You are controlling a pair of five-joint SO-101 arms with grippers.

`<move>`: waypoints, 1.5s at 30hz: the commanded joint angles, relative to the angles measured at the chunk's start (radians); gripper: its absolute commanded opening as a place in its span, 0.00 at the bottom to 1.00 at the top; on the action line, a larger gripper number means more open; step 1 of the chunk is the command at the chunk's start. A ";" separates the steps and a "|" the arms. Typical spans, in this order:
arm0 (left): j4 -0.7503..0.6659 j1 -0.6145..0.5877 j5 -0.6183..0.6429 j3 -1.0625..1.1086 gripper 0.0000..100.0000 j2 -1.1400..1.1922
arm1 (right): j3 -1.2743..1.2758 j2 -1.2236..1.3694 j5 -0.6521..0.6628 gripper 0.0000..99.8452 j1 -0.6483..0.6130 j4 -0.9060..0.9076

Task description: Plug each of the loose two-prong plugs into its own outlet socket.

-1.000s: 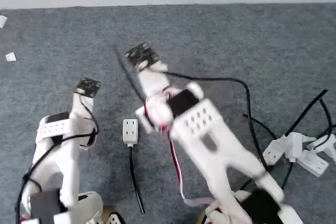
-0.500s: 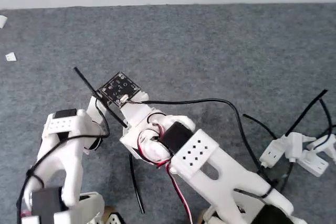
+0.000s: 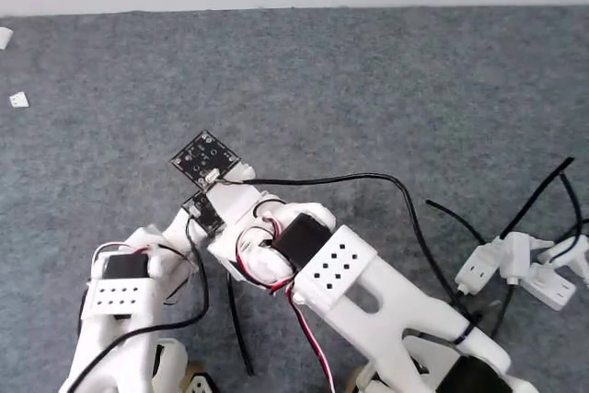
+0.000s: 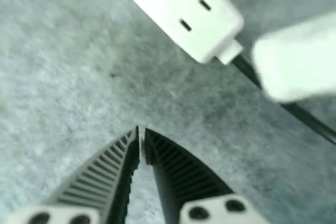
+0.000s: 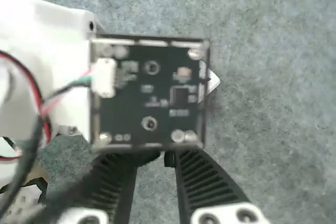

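Note:
A white outlet socket (image 4: pixel 186 14) with a black cord (image 4: pixel 294 111) lies on the grey carpet just beyond my left gripper (image 4: pixel 140 132), which is shut and holds nothing. Beside the socket is a blurred white part of the other arm (image 4: pixel 296 61). My right gripper (image 5: pixel 161 156) is shut on a thin black cable, right behind the left arm's camera board (image 5: pixel 149 95). From above, the left arm (image 3: pixel 120 296) and right arm (image 3: pixel 340 273) meet over the socket and hide it. Several loose white plugs (image 3: pixel 515 260) lie at the far right.
Black cables (image 3: pixel 534 204) tangle around the plugs at the right edge. The socket's cord (image 3: pixel 237 319) runs toward the front edge between the arm bases. Small white scraps (image 3: pixel 18 98) lie at the far left. Open carpet (image 3: pixel 368 89) stretches behind the arms.
The right arm swung left and down over the socket. The left arm leaned in toward it. The socket, seen from above a second ago, is now covered.

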 commanded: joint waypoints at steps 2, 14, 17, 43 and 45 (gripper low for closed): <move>-0.124 -0.041 0.094 -0.004 0.01 -0.032 | -0.018 -0.001 0.002 0.01 -0.002 -0.022; -0.305 -0.170 0.367 0.018 0.02 -0.034 | 0.054 0.007 0.209 0.01 0.101 -0.189; -0.255 -0.169 0.304 0.008 0.02 -0.037 | 0.046 0.007 0.269 0.01 0.114 -0.101; -0.244 -0.170 0.293 0.004 0.02 -0.035 | -0.351 0.590 0.305 0.14 0.354 0.127; -0.244 -0.170 0.293 0.005 0.02 -0.035 | -0.374 0.595 0.290 0.11 0.367 0.127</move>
